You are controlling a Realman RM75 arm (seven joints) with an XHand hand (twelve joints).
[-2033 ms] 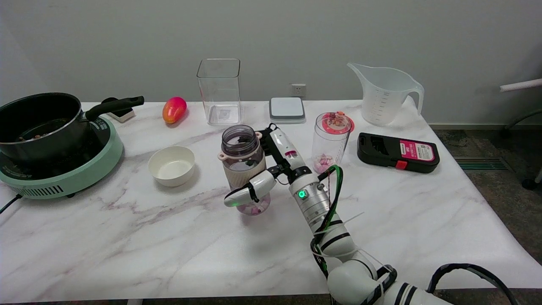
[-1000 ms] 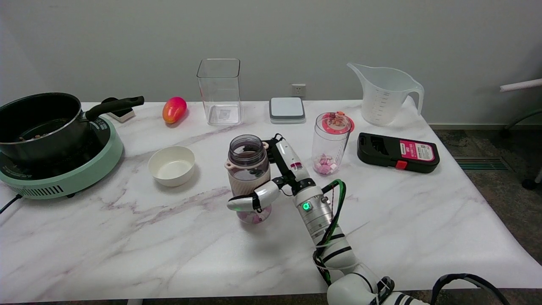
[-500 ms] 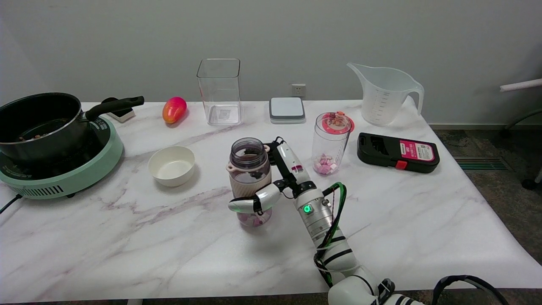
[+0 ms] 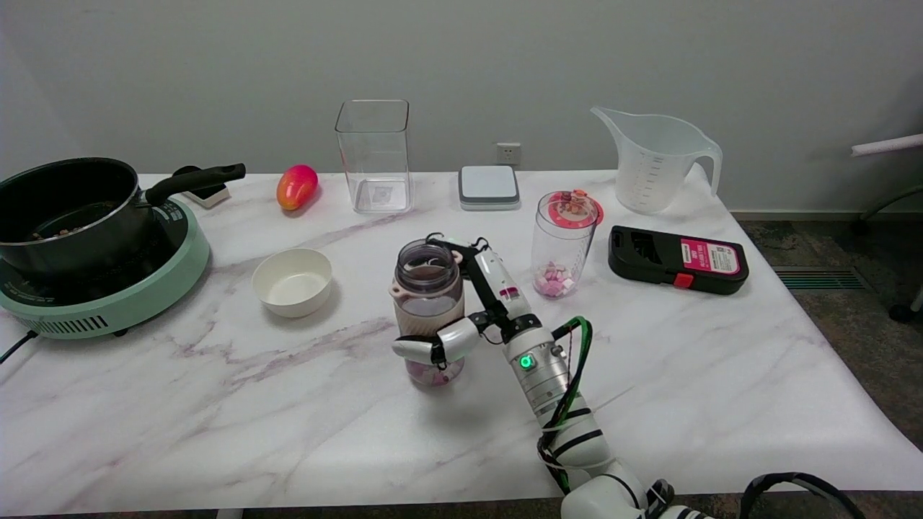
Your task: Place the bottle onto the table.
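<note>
One hand (image 4: 469,317) grips bottle (image 4: 427,310), prob. on table (image 4: 216,404).

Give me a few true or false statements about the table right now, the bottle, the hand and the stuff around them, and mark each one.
1. The right hand grips the bottle. True.
2. The bottle has its cap on. False: its mouth is open.
3. The white bowl lies left of the bottle. True.
4. The measuring jug lies on its side. False: it stands upright at the table's far right.
5. The black pot sits on the green cooker. True.
</note>
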